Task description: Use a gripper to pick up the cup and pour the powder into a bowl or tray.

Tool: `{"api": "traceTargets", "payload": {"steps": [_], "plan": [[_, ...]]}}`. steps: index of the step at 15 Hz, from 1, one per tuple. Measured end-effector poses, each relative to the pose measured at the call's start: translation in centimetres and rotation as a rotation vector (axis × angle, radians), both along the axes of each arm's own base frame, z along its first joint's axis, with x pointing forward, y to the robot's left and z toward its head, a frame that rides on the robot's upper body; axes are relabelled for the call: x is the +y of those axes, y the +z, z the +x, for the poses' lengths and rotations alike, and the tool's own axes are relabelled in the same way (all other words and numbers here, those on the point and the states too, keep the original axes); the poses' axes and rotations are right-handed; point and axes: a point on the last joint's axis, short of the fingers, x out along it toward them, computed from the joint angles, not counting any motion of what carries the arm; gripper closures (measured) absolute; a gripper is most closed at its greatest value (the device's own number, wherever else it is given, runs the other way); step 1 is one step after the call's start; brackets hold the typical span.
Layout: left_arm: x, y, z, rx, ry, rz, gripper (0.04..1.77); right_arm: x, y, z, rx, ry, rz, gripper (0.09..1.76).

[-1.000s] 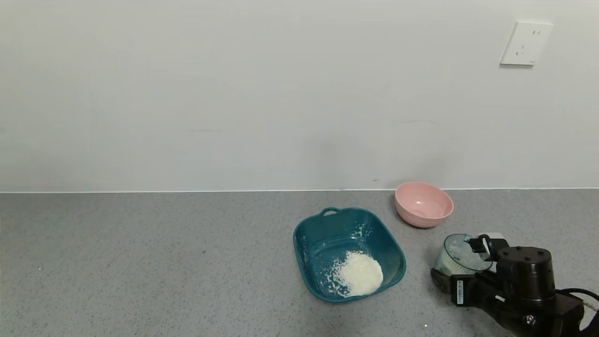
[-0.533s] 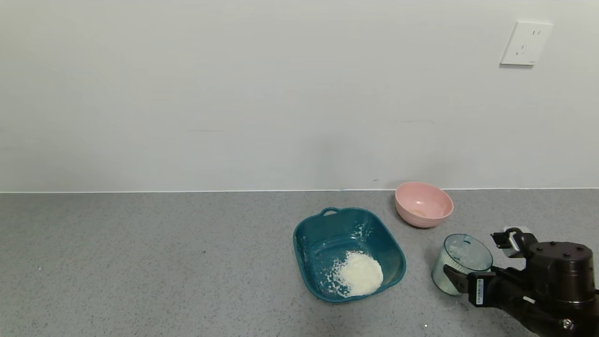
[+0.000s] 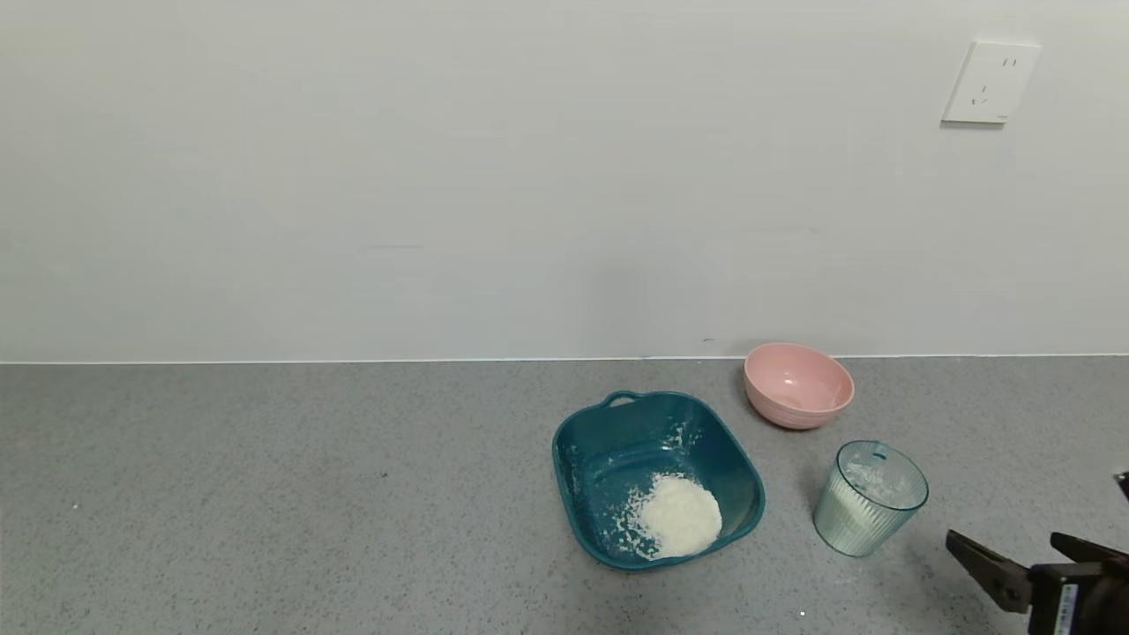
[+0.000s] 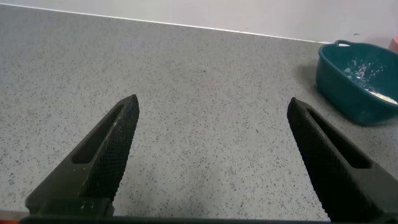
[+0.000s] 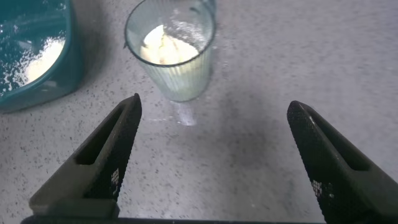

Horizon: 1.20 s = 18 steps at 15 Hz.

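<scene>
Step in hand: cup set down, pour apparently done.

- Small ribbed transparent blue-green plastic cup [image 3: 870,498]: upright on the grey speckled desk [image 3: 265,494], toward its right edge, beside the basin; some white powder [image 5: 163,48] inside.
- Dark teal rounded-square plastic basin [image 3: 573,441]: holds a clumpy white heap.
- Right end effector [image 5: 214,162]: wide open, empty, clear of the cup, near the desk's front right corner.
- Left end effector [image 4: 211,155]: wide open, empty, above bare desk.

Next move, if required: regrasp the cup squarely around its wall.

The right end effector [image 5: 214,158] is showing two black, tapering fingers [image 5: 109,152] with cross-hatched inner pads and a white label.
</scene>
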Motion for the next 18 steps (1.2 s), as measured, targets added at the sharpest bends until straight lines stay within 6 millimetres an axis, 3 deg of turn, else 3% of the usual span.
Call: {"api": "traceTargets", "payload": {"steps": [6, 14, 18], "plan": [[0.0, 0.0, 0.0, 0.000, 0.000, 0.000, 0.09, -2.9, 1.0, -5.6, -0.066, -0.084, 0.006, 0.15], [0.0, 0.0, 0.0, 0.000, 0.000, 0.000, 0.09, -2.7, -1.4, -10.1, -0.206, -0.021, -0.044, 0.15], [0.0, 0.0, 0.0, 0.000, 0.000, 0.000, 0.09, -2.6, -1.7, -11.6, -0.310, 0.006, -0.040, 0.15]]}}
